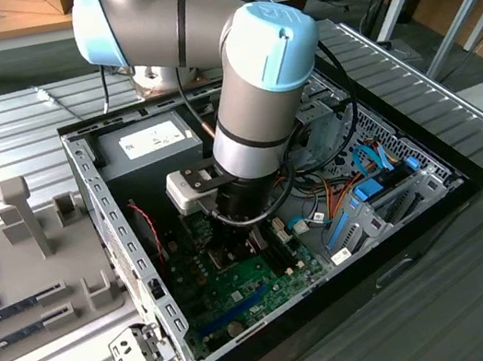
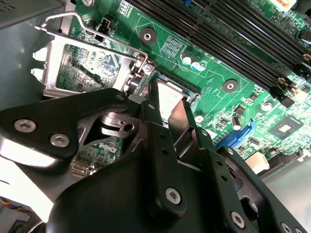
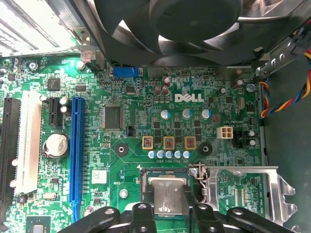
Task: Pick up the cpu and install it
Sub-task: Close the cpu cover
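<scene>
gripper (image 3: 168, 208) fingers clasp the cpu (image 3: 164, 189) over the open socket (image 3: 143, 180); seating step, likely needing square alignment.

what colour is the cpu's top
The cpu top is silvery grey, clearest in the first wrist view.

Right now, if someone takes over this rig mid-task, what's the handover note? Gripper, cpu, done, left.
The gripper is shut on the cpu, with its fingers on two opposite edges, down inside the PC case.
The cpu is at the socket on the motherboard; I can't tell whether it is fully seated.
Done: cpu picked up and brought to the socket. The load plate is flipped open beside it.
Left: cpu not released, load plate not closed.
</scene>
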Available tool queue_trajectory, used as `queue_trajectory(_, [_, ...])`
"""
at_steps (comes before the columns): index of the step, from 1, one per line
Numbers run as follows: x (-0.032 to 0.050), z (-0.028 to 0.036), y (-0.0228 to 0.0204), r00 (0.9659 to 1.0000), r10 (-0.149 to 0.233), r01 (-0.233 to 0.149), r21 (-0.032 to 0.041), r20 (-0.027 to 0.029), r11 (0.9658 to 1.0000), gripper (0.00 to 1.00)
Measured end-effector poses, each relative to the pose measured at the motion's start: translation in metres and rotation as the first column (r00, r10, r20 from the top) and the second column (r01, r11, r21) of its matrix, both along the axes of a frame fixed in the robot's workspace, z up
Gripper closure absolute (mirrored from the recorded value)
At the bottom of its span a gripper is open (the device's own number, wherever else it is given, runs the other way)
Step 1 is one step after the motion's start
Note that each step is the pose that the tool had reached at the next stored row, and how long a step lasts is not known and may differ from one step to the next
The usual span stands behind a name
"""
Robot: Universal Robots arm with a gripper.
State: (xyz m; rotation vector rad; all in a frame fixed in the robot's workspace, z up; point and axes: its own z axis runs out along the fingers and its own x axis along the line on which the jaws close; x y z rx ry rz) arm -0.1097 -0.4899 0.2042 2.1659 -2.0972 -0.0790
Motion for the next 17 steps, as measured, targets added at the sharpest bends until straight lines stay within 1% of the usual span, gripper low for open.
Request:
queue_trajectory(9, [0.0, -0.0002, 0.0, 1.0, 0.0, 0.0, 0.0, 0.0, 1.0, 0.67])
queue_trajectory(11, [0.0, -0.0003, 0.0, 1.0, 0.0, 0.0, 0.0, 0.0, 1.0, 0.65])
queue_trajectory(12, [0.0, -0.0004, 0.0, 1.0, 0.0, 0.0, 0.0002, 0.0001, 1.0, 0.59])
queue_trajectory(15, [0.0, -0.0014, 0.0, 1.0, 0.001, -0.001, 0.0007, 0.0, 1.0, 0.59])
queue_trajectory(17, [-0.0001, -0.003, 0.0, 1.0, 0.002, -0.002, 0.0037, -0.0002, 1.0, 0.59])
